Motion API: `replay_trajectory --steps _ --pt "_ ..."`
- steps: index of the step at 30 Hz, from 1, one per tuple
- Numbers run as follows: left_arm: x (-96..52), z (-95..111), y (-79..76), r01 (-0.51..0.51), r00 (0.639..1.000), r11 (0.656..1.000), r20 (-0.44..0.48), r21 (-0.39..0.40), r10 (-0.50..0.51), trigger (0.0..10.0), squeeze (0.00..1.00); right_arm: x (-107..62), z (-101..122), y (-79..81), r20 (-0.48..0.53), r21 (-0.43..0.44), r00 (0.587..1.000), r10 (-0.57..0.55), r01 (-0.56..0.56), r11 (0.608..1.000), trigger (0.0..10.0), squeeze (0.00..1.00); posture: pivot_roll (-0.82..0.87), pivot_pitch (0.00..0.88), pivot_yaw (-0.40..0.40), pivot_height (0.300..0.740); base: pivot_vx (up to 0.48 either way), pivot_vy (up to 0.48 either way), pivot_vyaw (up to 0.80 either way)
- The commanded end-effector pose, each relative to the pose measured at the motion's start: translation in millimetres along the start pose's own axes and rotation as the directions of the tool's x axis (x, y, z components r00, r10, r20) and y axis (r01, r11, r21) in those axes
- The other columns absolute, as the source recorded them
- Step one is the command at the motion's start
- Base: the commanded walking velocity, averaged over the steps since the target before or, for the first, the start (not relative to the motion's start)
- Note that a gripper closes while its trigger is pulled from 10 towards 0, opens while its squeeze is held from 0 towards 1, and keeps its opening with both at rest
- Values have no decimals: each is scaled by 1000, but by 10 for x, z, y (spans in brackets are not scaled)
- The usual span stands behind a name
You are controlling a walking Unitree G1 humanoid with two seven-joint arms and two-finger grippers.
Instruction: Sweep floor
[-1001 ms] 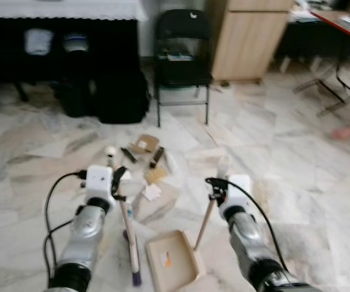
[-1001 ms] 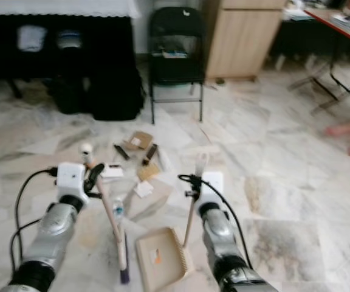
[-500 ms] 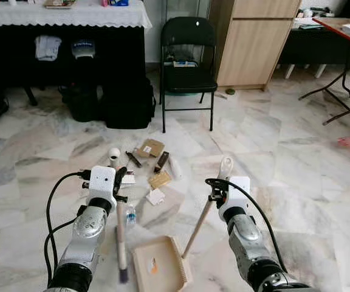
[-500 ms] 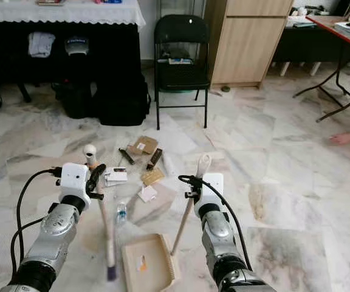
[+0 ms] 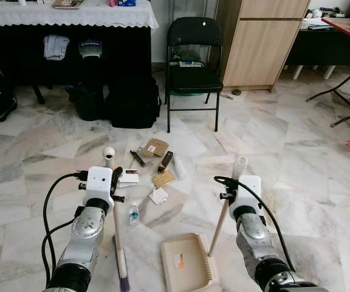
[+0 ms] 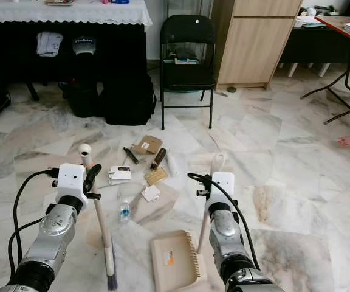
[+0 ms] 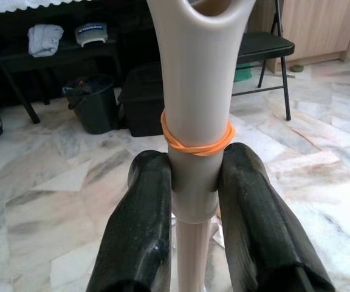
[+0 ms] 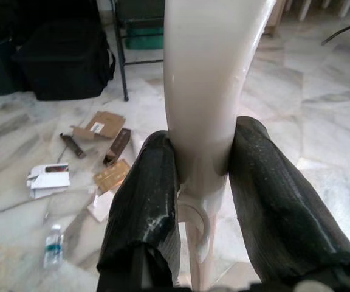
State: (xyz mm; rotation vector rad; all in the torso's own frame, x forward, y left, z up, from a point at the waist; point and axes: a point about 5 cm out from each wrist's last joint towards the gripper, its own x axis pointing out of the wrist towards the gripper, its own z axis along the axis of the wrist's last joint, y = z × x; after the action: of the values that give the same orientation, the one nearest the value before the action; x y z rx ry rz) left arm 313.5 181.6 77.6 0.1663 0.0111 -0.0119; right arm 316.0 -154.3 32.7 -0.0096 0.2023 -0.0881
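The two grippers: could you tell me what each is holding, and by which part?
Left gripper: broom, upper handle. Right gripper: dustpan, upper handle.

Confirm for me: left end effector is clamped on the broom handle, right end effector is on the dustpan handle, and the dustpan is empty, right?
Yes. The dustpan is empty: the left eye view shows only a small orange-and-white sticker stuck on it. The rest stands too: the left end effector is clamped on the broom handle, and the right end effector is on the dustpan handle.
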Motion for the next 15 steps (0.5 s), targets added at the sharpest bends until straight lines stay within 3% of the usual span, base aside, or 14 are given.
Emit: replay_trajectory --steps 1,15 --pt "20 29 3 -1 1000 1000 15 16 1 10000 0 36 144 -26 83 17 996 -10 8 1000 10000 0 38 0 -52 740 0 0 0" --pt "13 24 16 -16 1000 1000 22 -3 16 10000 0 30 165 68 104 28 994 32 -35 999 10000 0 41 0 -50 740 0 0 0"
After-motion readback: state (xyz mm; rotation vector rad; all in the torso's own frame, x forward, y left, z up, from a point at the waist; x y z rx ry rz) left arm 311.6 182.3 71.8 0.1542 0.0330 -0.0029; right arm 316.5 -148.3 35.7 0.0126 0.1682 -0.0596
